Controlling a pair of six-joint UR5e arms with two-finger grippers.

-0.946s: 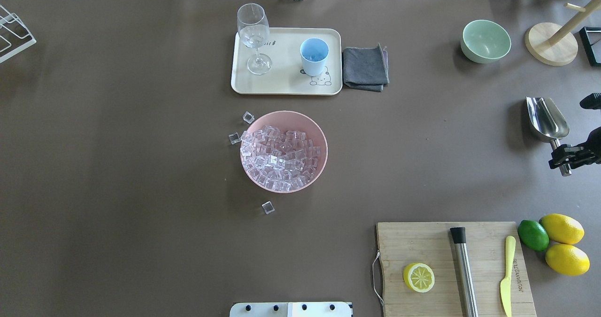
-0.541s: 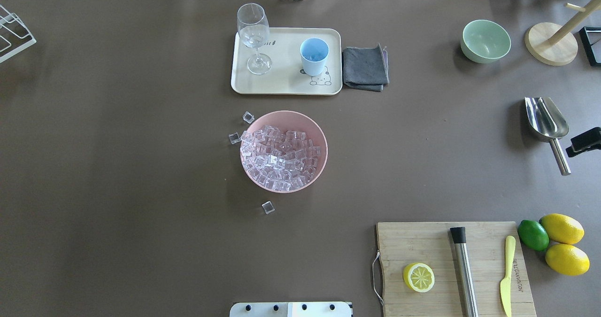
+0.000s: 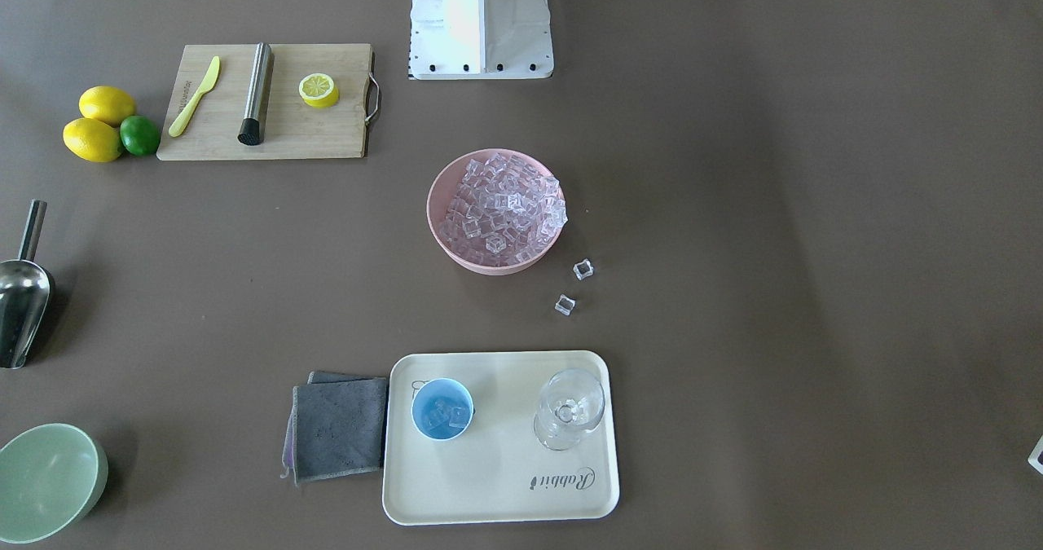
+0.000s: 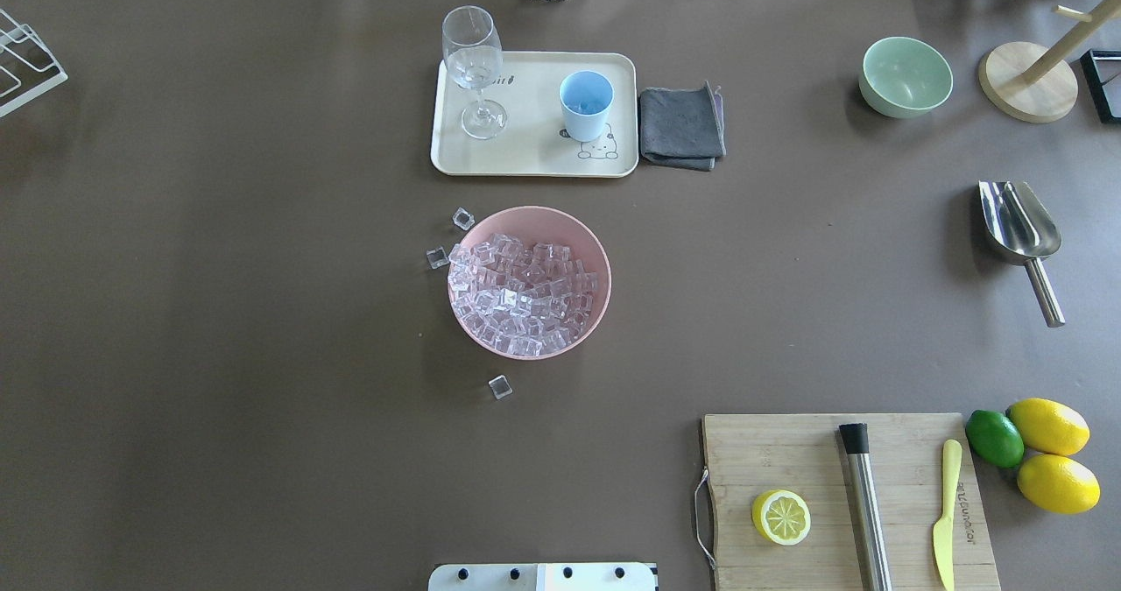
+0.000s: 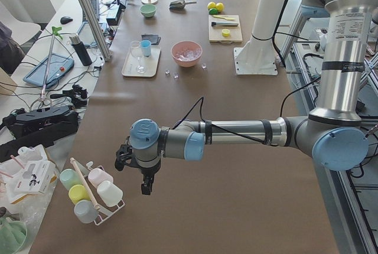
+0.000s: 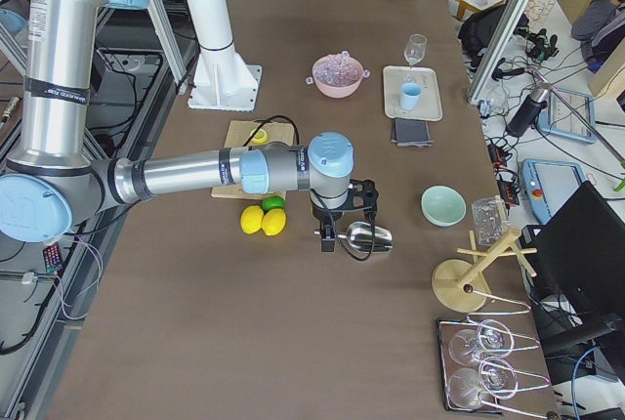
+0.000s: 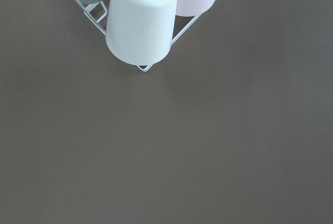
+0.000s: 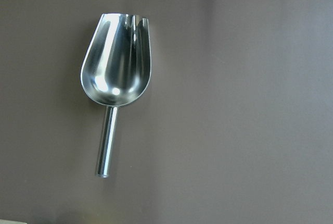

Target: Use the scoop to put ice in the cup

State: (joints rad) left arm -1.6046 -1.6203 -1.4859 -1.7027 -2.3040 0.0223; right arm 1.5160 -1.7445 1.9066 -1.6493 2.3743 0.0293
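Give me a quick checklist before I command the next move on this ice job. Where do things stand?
1. Is the scoop free and empty? It lies on the table with nothing gripping it: ok.
2. Is the cup upright on the tray, with ice cubes inside? ok.
3. Is the ice contained? Three loose cubes lie beside the pink bowl: not ok.
4. The right gripper hangs by the scoop; open or shut: cannot tell.
5. The left gripper is off by the cup rack; open or shut: cannot tell.
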